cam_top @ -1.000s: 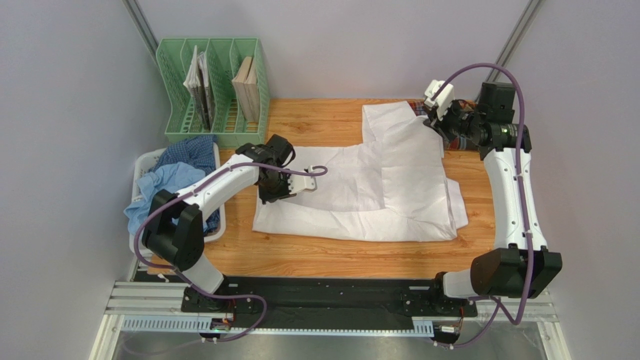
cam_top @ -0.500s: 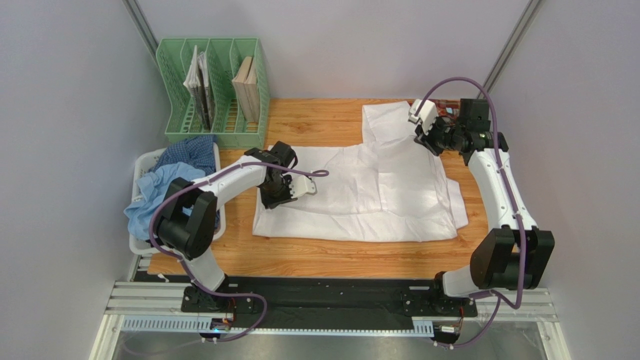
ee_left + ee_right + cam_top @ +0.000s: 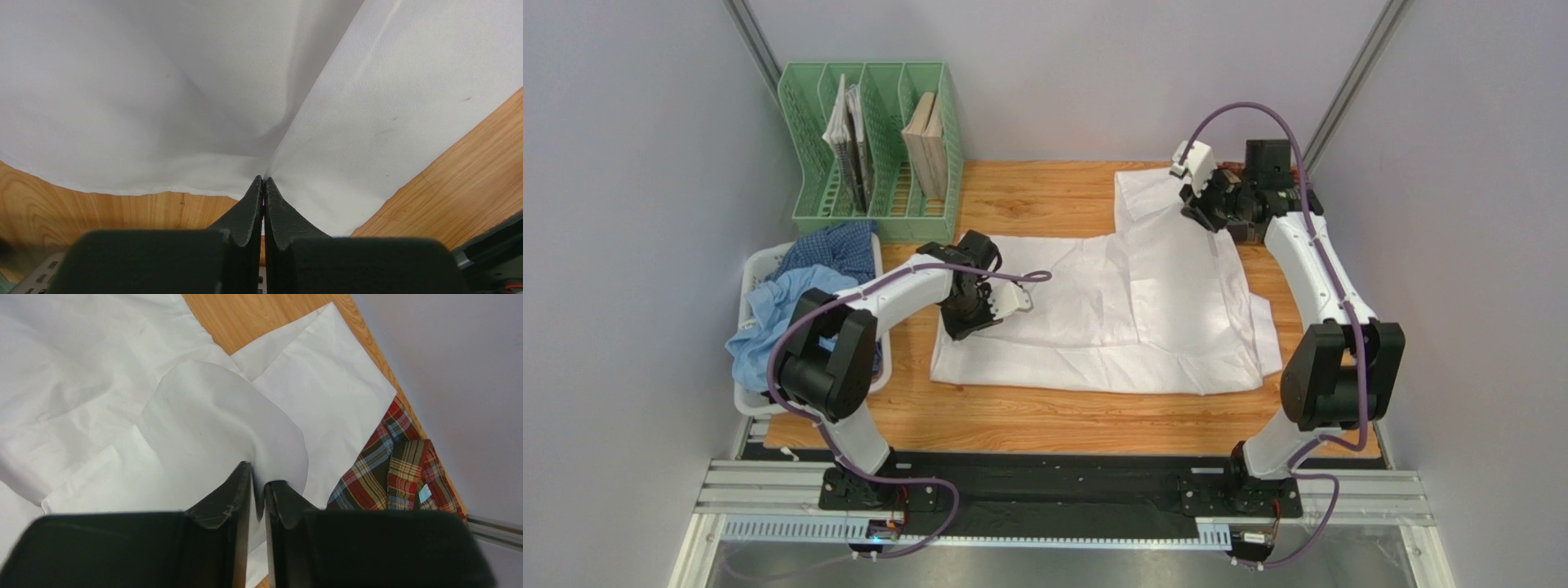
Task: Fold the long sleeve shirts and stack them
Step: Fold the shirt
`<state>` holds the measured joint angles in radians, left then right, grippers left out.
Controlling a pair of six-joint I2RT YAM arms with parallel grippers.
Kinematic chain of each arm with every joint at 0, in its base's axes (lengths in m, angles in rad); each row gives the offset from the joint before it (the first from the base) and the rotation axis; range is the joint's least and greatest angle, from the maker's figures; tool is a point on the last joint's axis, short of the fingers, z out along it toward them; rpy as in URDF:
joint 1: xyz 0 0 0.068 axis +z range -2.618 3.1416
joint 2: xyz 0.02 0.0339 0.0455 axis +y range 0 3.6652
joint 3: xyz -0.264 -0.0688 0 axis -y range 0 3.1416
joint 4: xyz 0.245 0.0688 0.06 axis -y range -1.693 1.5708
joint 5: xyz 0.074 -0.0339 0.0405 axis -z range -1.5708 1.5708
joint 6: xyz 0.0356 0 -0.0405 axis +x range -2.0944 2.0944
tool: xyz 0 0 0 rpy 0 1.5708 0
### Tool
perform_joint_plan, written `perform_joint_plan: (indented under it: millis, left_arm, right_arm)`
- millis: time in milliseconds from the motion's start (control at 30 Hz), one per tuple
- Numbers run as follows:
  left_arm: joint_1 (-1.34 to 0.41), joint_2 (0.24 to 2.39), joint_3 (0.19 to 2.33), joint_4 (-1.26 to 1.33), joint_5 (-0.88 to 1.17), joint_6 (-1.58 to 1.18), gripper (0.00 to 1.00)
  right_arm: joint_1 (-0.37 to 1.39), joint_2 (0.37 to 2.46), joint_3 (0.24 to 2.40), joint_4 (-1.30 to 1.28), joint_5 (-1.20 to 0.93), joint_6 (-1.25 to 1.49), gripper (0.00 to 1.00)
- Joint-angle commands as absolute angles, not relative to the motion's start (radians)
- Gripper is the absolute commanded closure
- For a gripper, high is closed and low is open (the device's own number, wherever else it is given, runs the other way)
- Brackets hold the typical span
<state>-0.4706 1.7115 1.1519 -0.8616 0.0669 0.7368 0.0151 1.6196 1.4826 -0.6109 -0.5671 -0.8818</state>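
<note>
The right pincer [image 3: 1194, 206] has swung left along the far side of the counter [image 3: 1038, 184], fingers nearly together on a raised fold of the white shirt [image 3: 1136, 321] spread mid-counter. The left pincer [image 3: 263, 181] is fully closed, pinching its left edge.

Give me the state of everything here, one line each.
white shirt, spread on table, partly folded
left tool, shut on white shirt
right tool, nearly shut on white shirt's raised fold
plaid shirt, lying at far right edge
blue shirts, heaped unfolded in basket
</note>
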Motion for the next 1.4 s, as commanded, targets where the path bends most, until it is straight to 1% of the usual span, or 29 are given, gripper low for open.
perform_joint_plan:
  millis: [0,33,67,100,133,167,233,267,367,400,467,500,667,767,833,867,900,1000,1033,1100,1133,1233,1367]
  left_arm:
    - [-0.454,1.718,1.149,-0.845,0.067,0.686,0.91]
    - [-0.44,1.717,1.152,-0.853,0.077,0.675,0.87]
    - [-0.431,1.709,1.157,-0.86,0.087,0.666,0.8]
    - [-0.423,1.703,1.16,-0.865,0.097,0.64,0.75]
    - [-0.404,1.694,1.16,-0.871,0.107,0.631,0.72]
    - [-0.393,1.671,1.166,-0.88,0.124,0.623,0.66]
    - [-0.377,1.645,1.173,-0.903,0.17,0.594,0.57]
    - [-0.377,1.611,1.177,-0.911,0.185,0.588,0.55]
    - [-0.377,1.563,1.177,-0.939,0.239,0.565,0.52]
    - [-0.377,1.559,1.175,-0.951,0.244,0.563,0.52]
    - [-0.377,1.559,1.161,-0.96,0.239,0.571,0.51]
    - [-0.377,1.557,1.154,-0.963,0.241,0.577,0.51]
    - [-0.377,1.58,1.101,-0.95,0.229,0.597,0.5]
    - [-0.377,1.604,1.088,-0.94,0.212,0.598,0.5]
    - [-0.377,1.623,1.085,-0.939,0.195,0.598,0.5]
    - [-0.377,1.629,1.081,-0.936,0.184,0.598,0.5]
    - [-0.377,1.637,1.078,-0.933,0.175,0.598,0.51]
    - [-0.377,1.686,1.074,-0.928,0.127,0.601,0.57]
    - [-0.377,1.696,1.074,-0.928,0.115,0.606,0.63]
    - [-0.377,1.715,1.068,-0.93,0.081,0.618,0.7]
    - [-0.377,1.727,1.065,-0.931,0.068,0.621,0.76]
    - [-0.377,1.74,1.052,-0.933,0.035,0.634,0.83]
    - [-0.377,1.735,1.026,-0.937,0.017,0.641,0.86]
  right_arm:
    - [0.046,1.716,1.595,-0.739,-0.465,-0.845,0.56]
    - [0.041,1.741,1.645,-0.812,-0.407,-0.829,0.48]
    - [0.014,1.771,1.748,-1.006,-0.403,-0.837,0.42]
    - [-0.024,1.811,1.806,-1.102,-0.416,-0.845,0.13]
    - [-0.061,1.824,1.847,-1.186,-0.476,-0.838,0.09]
    - [-0.142,1.827,1.899,-1.329,-0.512,-0.836,0.07]
    - [-0.219,1.804,1.899,-1.44,-0.582,-0.837,0.07]
    - [-0.286,1.789,1.879,-1.524,-0.595,-0.874,0.07]
    - [-0.374,1.692,1.703,-1.575,-0.592,-0.932,0.14]
    - [-0.383,1.671,1.595,-1.575,-0.578,-0.939,0.2]
    - [-0.385,1.625,1.507,-1.565,-0.54,-0.943,0.24]
    - [-0.387,1.615,1.427,-1.554,-0.532,-0.933,0.27]
    - [-0.385,1.624,1.261,-1.415,-0.494,-0.865,0.32]
    - [-0.385,1.654,1.197,-1.355,-0.45,-0.856,0.37]
    - [-0.385,1.675,1.14,-1.294,-0.393,-0.856,0.43]
    - [-0.385,1.684,1.115,-1.269,-0.373,-0.853,0.49]
    - [-0.385,1.689,1.097,-1.246,-0.339,-0.847,0.52]
    - [-0.385,1.716,1.034,-1.163,-0.286,-0.835,0.63]
    - [-0.385,1.724,1.023,-1.129,-0.276,-0.827,0.64]
    - [-0.385,1.744,1.003,-1.098,-0.244,-0.813,0.67]
    - [-0.385,1.75,0.999,-1.074,-0.235,-0.802,0.68]
    - [-0.376,1.773,0.988,-1.065,-0.196,-0.796,0.69]
    - [-0.367,1.772,0.959,-1.087,-0.144,-0.821,0.68]
